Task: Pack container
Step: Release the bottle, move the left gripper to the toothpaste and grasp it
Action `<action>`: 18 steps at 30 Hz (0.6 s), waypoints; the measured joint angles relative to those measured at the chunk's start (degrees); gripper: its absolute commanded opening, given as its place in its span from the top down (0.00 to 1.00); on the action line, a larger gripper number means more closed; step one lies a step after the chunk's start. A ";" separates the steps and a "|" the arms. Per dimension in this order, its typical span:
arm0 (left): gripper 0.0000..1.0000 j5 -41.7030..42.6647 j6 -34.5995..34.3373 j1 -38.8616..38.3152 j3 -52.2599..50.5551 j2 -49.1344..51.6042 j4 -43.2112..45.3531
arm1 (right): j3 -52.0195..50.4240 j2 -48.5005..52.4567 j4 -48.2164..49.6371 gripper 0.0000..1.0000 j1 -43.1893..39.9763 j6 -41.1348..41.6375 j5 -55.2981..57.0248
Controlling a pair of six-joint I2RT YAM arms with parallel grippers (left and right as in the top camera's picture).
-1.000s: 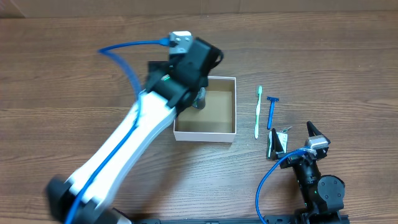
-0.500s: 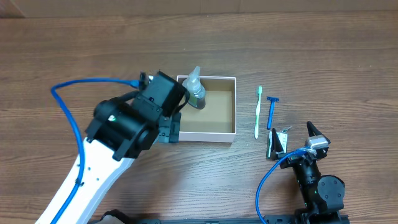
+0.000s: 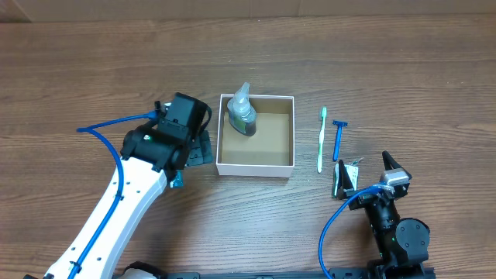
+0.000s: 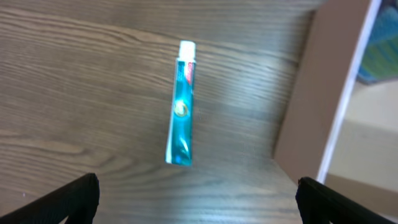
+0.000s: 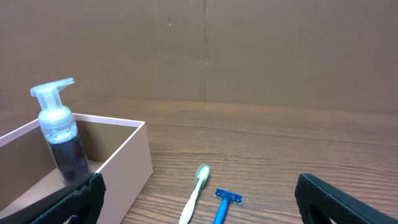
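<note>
White-walled box with a pump bottle upright in its corner; left claw spread above a toothpaste tube; right claw likewise spread, empty.

Square white container — brown inside, open-topped.
</note>
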 measured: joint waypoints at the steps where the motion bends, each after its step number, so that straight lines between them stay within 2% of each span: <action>1: 0.00 0.07 0.83 0.74 -0.94 -0.11 2.36 | 0.00 0.00 0.02 0.00 -0.02 0.02 0.02; 4: 0.00 0.74 3.13 3.89 -5.27 -0.28 10.34 | 0.00 0.00 0.02 0.00 -0.02 0.02 0.00; 11: 0.00 4.39 13.09 10.34 -20.70 -0.28 29.14 | 0.00 -0.04 0.00 0.00 0.00 0.00 -0.02; 18: 0.00 5.33 17.42 11.61 -30.21 -0.28 40.44 | 0.00 -0.04 -0.02 0.00 -0.02 0.00 0.00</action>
